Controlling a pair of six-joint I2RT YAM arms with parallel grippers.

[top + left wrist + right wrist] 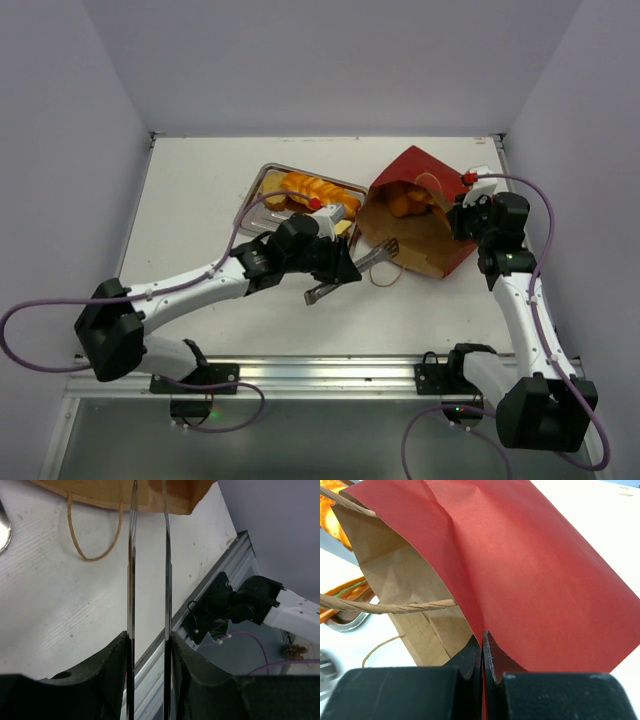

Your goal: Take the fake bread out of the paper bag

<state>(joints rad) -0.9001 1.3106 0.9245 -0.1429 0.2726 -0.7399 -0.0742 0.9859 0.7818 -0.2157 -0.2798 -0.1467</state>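
Observation:
The red paper bag [425, 225] lies on its side, its brown mouth facing left. Glossy orange fake bread [408, 201] shows inside that mouth, and more pieces [302, 190] lie on the metal tray [268, 175]. My left gripper [335, 265] is part open around metal tongs [362, 262]. The tongs' tips reach the lower lip of the bag's mouth and hold nothing. In the left wrist view the tongs' two arms [131, 555] run up from my left gripper [149, 635] to the bag's brown edge [150, 492]. My right gripper [483, 640] is shut on the bag's red wall [535, 580], at the bag's right side [462, 208].
A loose string handle [95, 535] lies on the table in front of the bag. The right arm's base [235, 607] and the aluminium rail [330, 372] run along the near edge. White walls close in the table at the back and on both sides.

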